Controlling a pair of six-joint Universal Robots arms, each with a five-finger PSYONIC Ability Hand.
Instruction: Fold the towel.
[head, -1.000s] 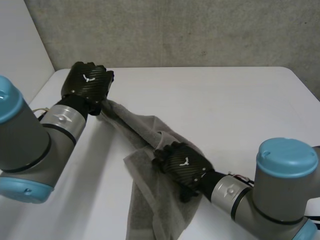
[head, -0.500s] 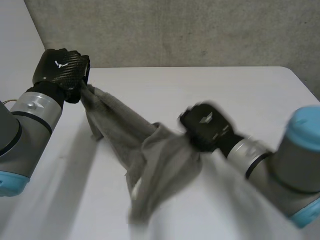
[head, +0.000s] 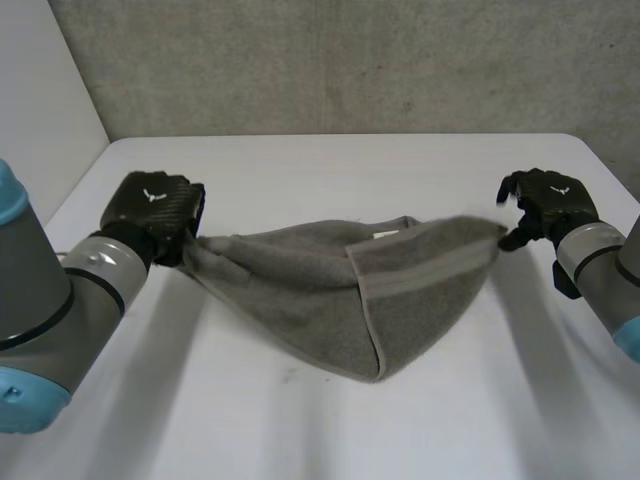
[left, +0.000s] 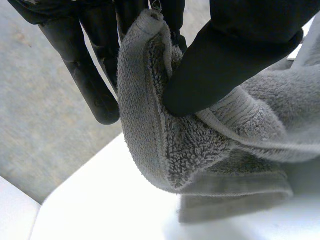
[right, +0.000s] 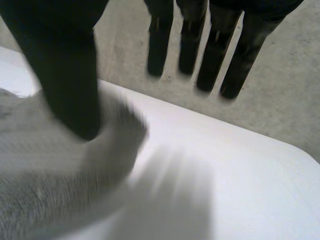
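Observation:
The grey towel hangs stretched between my two hands, sagging to a point on the white table. My left hand is shut on the towel's left corner. In the left wrist view its thumb presses the bunched hem against the fingers. My right hand is at the towel's right corner. In the right wrist view its fingers are straight and stand well apart from the thumb. The towel's blurred corner lies by the thumb tip, and no pinch shows.
A grey concrete wall runs behind the table's far edge. The table's right edge passes close under my right arm. A white panel stands at the left.
My right hand swept from the towel's middle far out to the right, drawing the bunched towel wide. My left hand rose, then came down and nearer, still holding its corner. The right fingers closed partway.

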